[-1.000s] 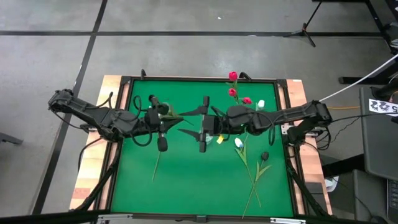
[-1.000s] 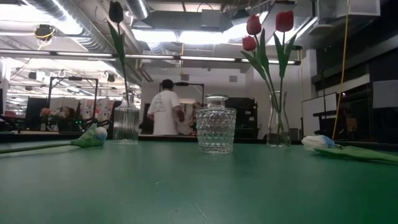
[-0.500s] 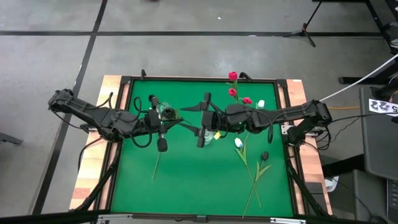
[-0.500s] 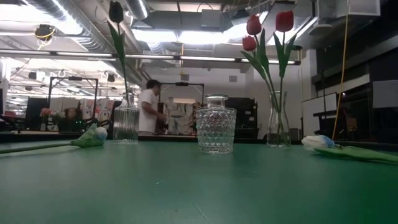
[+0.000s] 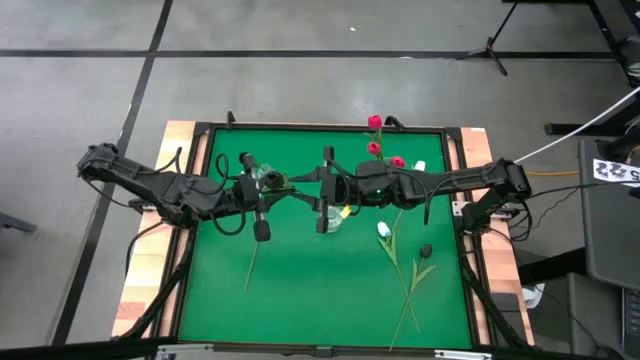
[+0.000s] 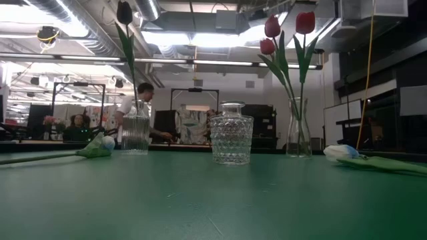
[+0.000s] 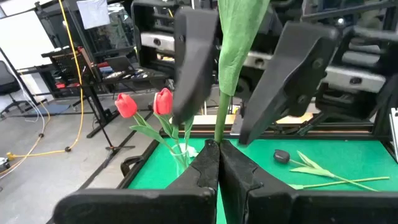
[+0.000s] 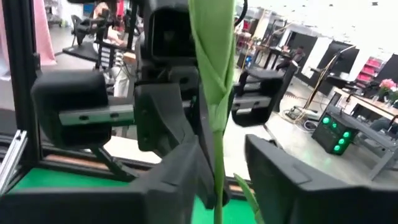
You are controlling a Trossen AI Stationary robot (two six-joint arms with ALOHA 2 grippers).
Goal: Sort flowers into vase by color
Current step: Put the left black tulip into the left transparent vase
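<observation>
The left gripper (image 7: 217,163) is pinching a green flower stem (image 7: 222,112) between its closed fingertips, and the stem with its folded leaf is rising straight up between the two dark fingers (image 7: 194,68) of the other arm facing it. Seen from above, the left gripper (image 5: 272,185) is hovering over the middle of the green table (image 5: 300,285), just left of centre, and the right gripper (image 5: 325,185) is meeting it from the right. In its own wrist view the right gripper (image 8: 217,165) is standing with its fingers on either side of the same stem (image 8: 214,74), one finger lying against it and a narrow gap showing on the other side; whether it is gripping cannot be told.

A clear patterned jar (image 6: 231,139) is standing near the table's centre, just below the two grippers in the high view. A ribbed glass vase (image 6: 135,133) is holding one near-black tulip (image 6: 125,13). A slim glass vase (image 6: 297,137) is holding three red tulips (image 6: 305,22).

On the table's right part, loose flowers are lying flat: a white tulip (image 5: 383,230) and a near-black tulip (image 5: 425,250), their long stems crossing toward the front edge. Another stem (image 5: 250,268) is lying on the left part. A white flower head (image 6: 107,142) is showing at the left of the low view.

A person (image 6: 137,103) is standing in the room behind the table. No readable writing or labels are showing on the vases or arms
</observation>
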